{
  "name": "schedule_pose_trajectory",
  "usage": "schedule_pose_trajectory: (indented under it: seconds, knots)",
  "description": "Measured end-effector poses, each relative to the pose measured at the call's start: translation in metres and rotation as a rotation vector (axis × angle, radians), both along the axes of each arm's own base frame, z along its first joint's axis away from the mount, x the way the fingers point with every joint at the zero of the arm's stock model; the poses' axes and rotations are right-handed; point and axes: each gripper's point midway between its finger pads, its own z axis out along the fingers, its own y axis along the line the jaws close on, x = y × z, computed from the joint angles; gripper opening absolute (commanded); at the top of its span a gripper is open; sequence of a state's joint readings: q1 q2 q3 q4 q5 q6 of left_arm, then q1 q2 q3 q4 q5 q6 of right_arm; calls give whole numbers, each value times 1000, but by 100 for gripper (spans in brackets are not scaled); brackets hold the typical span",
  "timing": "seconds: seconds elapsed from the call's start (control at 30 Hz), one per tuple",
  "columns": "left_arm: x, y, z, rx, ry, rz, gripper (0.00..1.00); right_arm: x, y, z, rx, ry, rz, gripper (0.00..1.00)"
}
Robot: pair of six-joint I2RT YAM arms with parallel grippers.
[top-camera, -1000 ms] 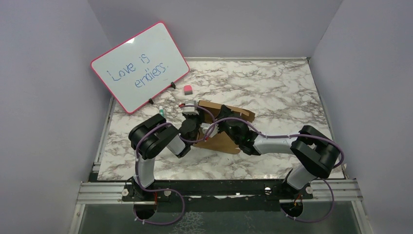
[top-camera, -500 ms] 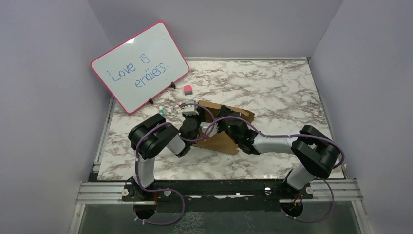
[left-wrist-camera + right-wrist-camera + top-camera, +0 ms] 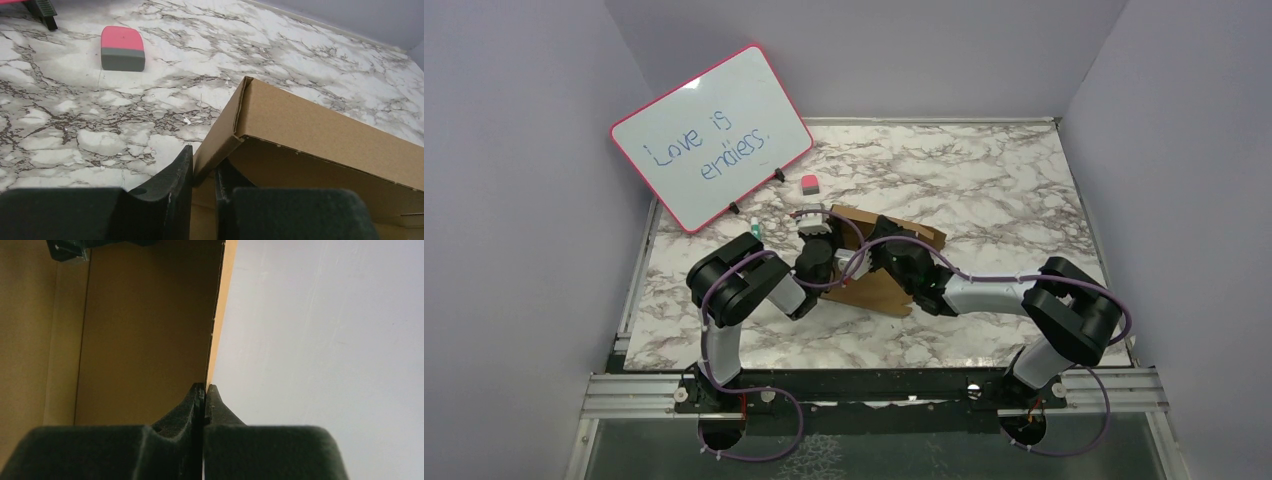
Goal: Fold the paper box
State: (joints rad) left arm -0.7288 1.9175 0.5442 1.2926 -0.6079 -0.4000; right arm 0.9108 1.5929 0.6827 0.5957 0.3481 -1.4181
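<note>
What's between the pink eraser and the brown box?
Nothing but bare marble table lies between the eraser and the paper box; the left wrist view shows it.

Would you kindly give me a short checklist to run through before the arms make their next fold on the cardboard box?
1. Right gripper shut on a thin edge of the box: ok.
2. Left gripper pinching the box at its corner: ok.
3. One long side of the box standing up: ok.
4. Eraser lying apart from the box: ok.
5. Flaps beneath the arms tucked in: cannot tell, hidden.
</note>
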Motion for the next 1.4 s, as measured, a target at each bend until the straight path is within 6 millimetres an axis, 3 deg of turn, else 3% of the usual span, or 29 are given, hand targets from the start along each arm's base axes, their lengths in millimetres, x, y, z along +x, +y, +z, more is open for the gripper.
schedule_pose_trajectory:
  seconds: [0.47, 0.8, 1.4]
  knots:
    - [5, -3, 1, -40, 17, 42, 0, 3, -3, -4, 20, 27, -8, 3]
    - [10, -7, 7, -55, 17, 64, 0, 7, -8, -2, 38, 36, -15, 4]
    - [-4, 2, 3, 29, 63, 35, 31, 3, -1, -1, 59, 54, -6, 4]
